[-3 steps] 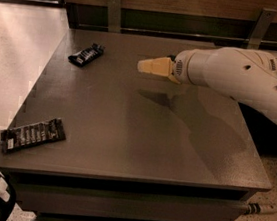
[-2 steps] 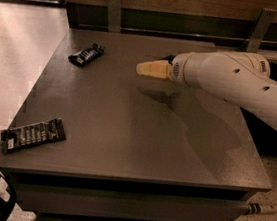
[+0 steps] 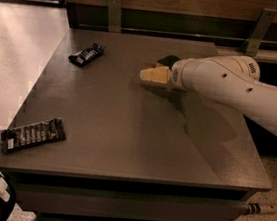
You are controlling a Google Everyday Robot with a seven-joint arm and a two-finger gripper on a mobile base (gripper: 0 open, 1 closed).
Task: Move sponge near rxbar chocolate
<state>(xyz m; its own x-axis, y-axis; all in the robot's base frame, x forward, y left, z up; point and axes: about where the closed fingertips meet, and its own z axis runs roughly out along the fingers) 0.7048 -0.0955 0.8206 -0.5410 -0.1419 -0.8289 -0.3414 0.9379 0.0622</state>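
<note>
The sponge [image 3: 168, 60] shows only as a dark green corner with a bit of yellow, behind my gripper at the back middle of the table. My gripper [image 3: 152, 74], cream-coloured on a white arm [image 3: 232, 86] coming in from the right, sits low over the table right in front of the sponge and hides most of it. The rxbar chocolate [image 3: 32, 135], a long dark bar with white lettering, lies flat at the table's front left corner, far from the sponge.
A shorter crumpled glossy black wrapper [image 3: 86, 55] lies at the back left of the grey table [image 3: 126, 131]. A wooden wall with metal brackets runs behind the table. The floor lies to the left, and a dark wheel-like part shows at bottom left.
My gripper has moved lower toward the table. The sponge's green corner now shows behind it. The two wrappers have not moved.
</note>
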